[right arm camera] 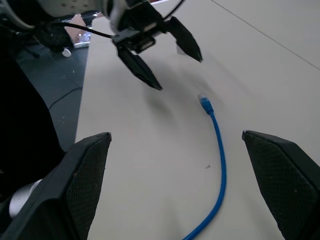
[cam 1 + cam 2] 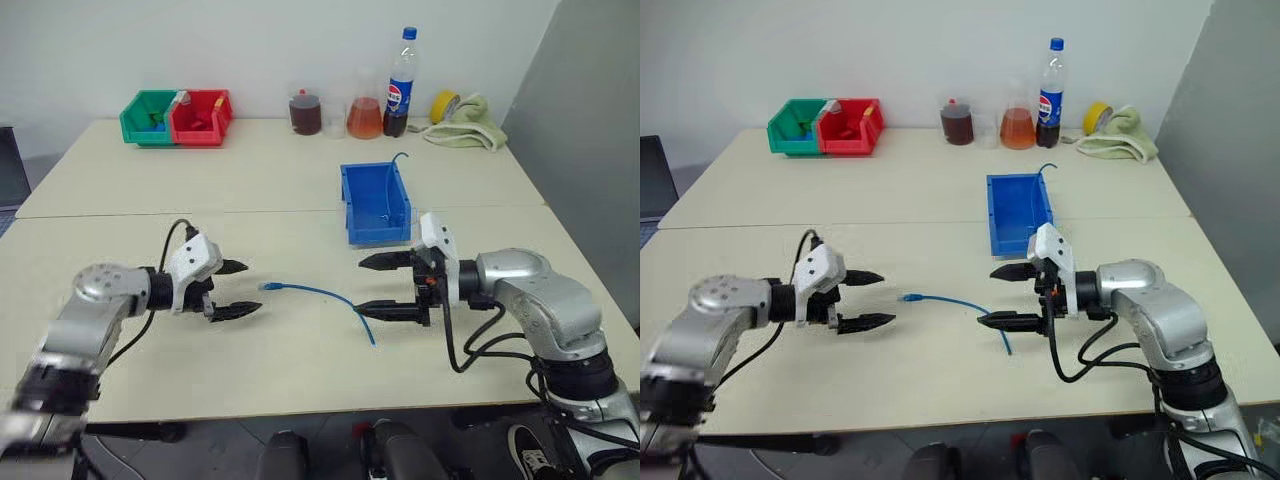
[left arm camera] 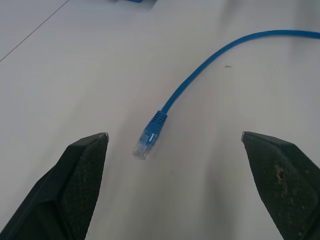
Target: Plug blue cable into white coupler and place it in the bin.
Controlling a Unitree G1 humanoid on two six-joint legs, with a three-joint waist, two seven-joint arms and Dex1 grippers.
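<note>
- The table [image 2: 300, 190] has a smooth, matt cream top.
- The blue cable [image 3: 210, 65] wears a smooth plastic sheath; its plug is clear plastic.
- The bin [image 2: 375, 203] is glossy blue plastic.
- The left gripper [image 2: 236, 289] and right gripper [image 2: 376, 286] have black fingers with finely textured, matt pads [image 3: 82, 185].
- At two o'clock from the bin lies a soft, pale green cloth [image 2: 465, 132].

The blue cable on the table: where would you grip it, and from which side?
Grip the blue cable on the moulded boot just behind its clear plug. It lies flat, plug pointing at the open left end effector, so come from that side, one finger on each flank of the boot.
</note>
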